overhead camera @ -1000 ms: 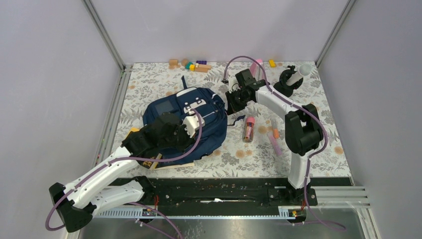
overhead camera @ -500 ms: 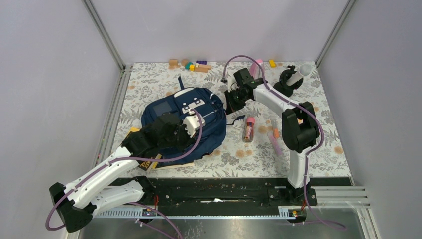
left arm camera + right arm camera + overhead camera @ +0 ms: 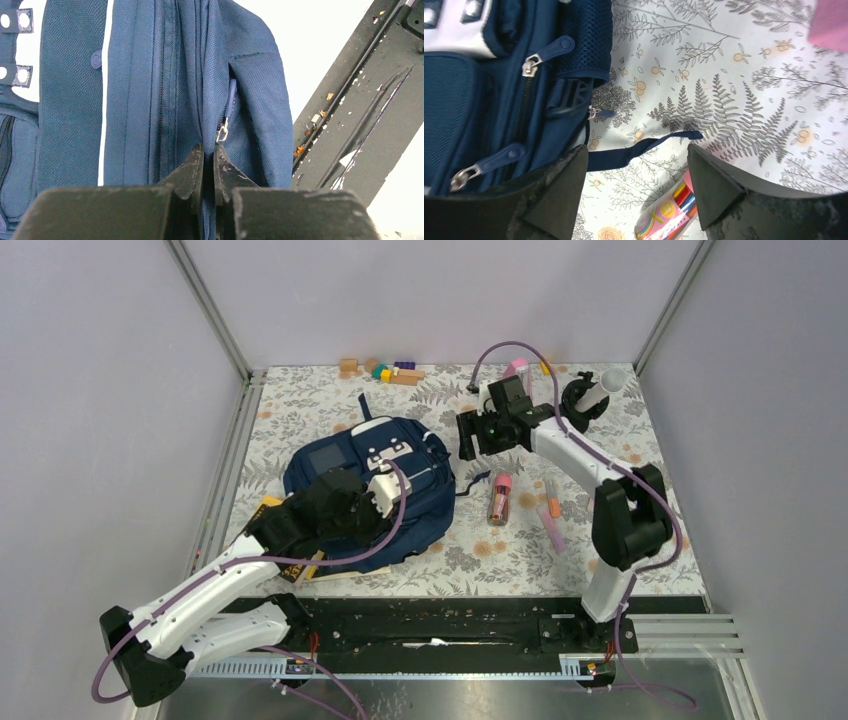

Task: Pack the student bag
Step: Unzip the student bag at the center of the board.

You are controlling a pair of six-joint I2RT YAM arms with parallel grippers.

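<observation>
Now the right tool (image 3: 468,436), spread and empty, is drawn back from the student bag (image 3: 425,500) toward two o'clock, so only the left tool (image 3: 207,156) pinches its fabric.

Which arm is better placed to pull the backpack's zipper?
Left. The left fingers sit right at the silver zipper pull on the navy blue fabric backpack; the right fingers hang open beside it.

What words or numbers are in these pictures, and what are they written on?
Only the letters "KEY" can be read, on the black-and-yellow book under the backpack.
White patch on the backpack: its marks are too small to read.
Tube on the table: only rainbow stripes show, with no letters visible.
</observation>
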